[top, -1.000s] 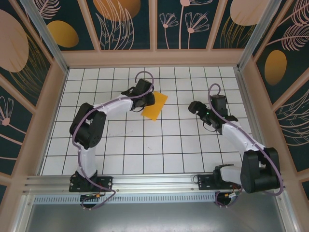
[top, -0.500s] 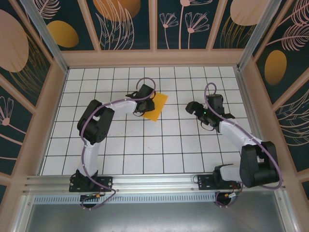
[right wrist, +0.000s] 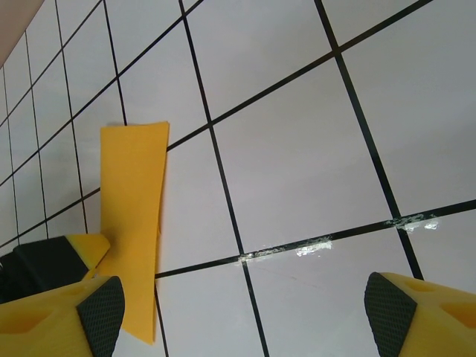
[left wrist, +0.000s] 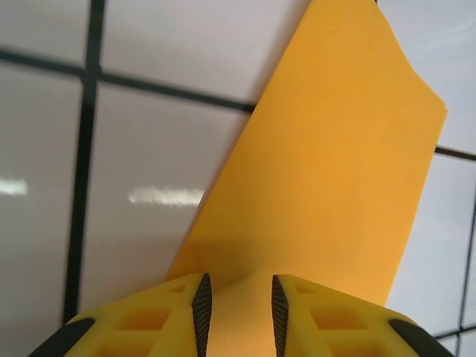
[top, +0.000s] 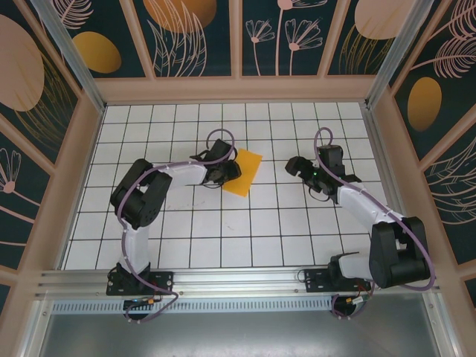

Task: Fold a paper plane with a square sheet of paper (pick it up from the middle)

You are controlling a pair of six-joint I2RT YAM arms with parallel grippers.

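1. The square sheet of paper (top: 245, 172) lay on the white gridded table (top: 223, 230), at mid-depth and slightly left of centre, tilted against the grid lines.
2. Left claw (top: 227, 173) sat at the sheet's left edge. In the left wrist view its pads (left wrist: 202, 301) stood narrowly apart, with orange paper (left wrist: 335, 163) showing between them and beyond. I could not tell whether the paper was pinched.
3. Right claw (top: 291, 165) was well apart from the sheet, to its right, released with jaws spread wide (right wrist: 244, 294) over bare tiles and nothing between them.
4. In the right wrist view the sheet (right wrist: 132, 193) appeared beyond the claw, with a yellow fingertip of the left claw touching its edge.
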